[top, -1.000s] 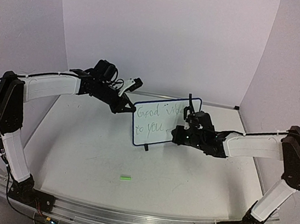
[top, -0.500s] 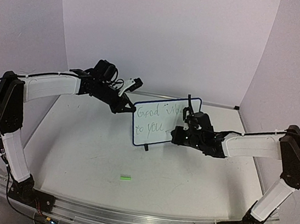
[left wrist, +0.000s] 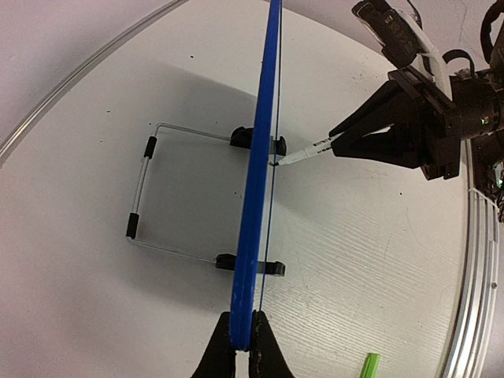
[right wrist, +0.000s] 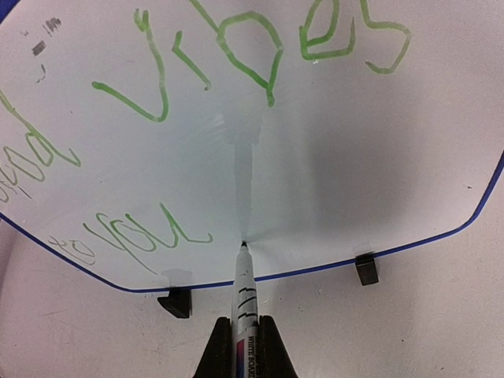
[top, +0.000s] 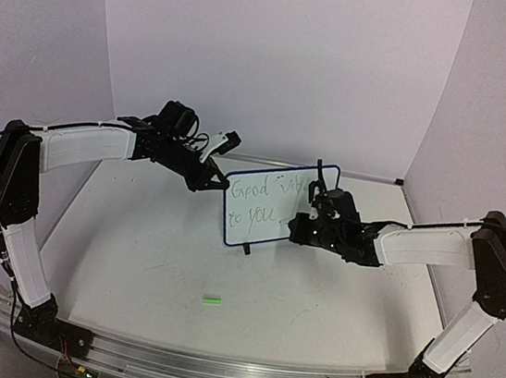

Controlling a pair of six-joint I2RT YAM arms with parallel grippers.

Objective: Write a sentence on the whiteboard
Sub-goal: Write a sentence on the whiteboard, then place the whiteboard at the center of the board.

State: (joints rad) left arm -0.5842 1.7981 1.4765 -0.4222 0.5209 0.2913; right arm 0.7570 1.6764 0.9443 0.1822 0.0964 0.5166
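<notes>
The whiteboard (top: 249, 232) stands upright at mid-table on two black feet, its face toward the right arm. The sentence (top: 262, 192) reads "Good vibes to you" in green, on two lines, and shows large in the right wrist view (right wrist: 236, 55). My left gripper (top: 218, 183) is shut on the board's blue rim (left wrist: 260, 157), with its fingertips pinching the edge (left wrist: 242, 340). My right gripper (top: 308, 220) is shut on a white marker (right wrist: 246, 303). The marker tip touches the board just right of "you", near the lower rim. The marker also shows from the side in the left wrist view (left wrist: 303, 154).
The marker's green cap (top: 211, 300) lies on the table in front of the board, and also shows in the left wrist view (left wrist: 368, 366). A wire stand (left wrist: 146, 169) props the board from behind. Purple walls close off the back and both sides.
The right arm has shifted very slightly toward the board. The left gripper, the board and the cap have not moved.
</notes>
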